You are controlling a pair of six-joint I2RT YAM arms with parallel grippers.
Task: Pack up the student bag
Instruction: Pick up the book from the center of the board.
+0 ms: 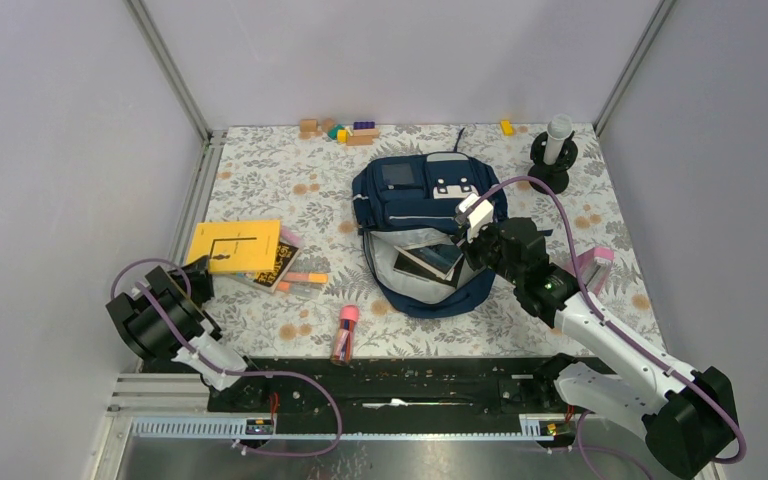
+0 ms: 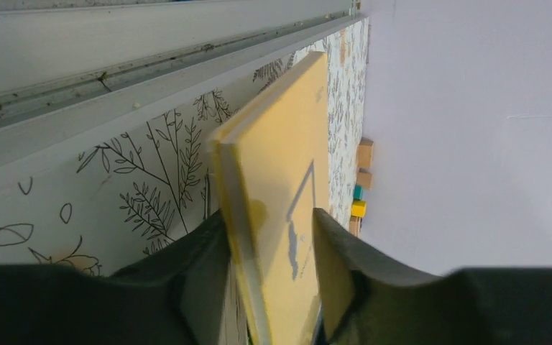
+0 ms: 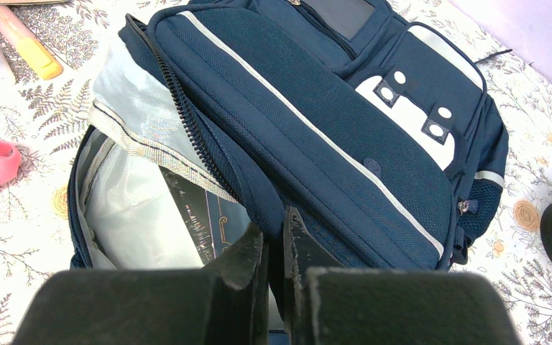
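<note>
The student bag [image 1: 422,195], a navy backpack, lies in the middle of the table with its main compartment unzipped; a dark book [image 1: 428,262] lies inside on the pale lining. My right gripper [image 1: 474,238] is shut on the bag's upper opening edge; in the right wrist view [image 3: 274,224] blue fabric sits between its nearly closed jaws, with the bag [image 3: 345,122] beyond. My left gripper [image 1: 200,272] is at the near left corner of a yellow book [image 1: 235,245]. In the left wrist view [image 2: 269,224] its jaws stand one on each face of the yellow book [image 2: 287,165].
Other books [image 1: 282,262] and orange highlighters [image 1: 306,278] lie under and beside the yellow book. A pink tube [image 1: 345,332] lies near the front. Toy blocks [image 1: 345,130] and a yellow block [image 1: 506,127] are at the back. A black stand [image 1: 552,152] is back right, a pink item [image 1: 596,262] right.
</note>
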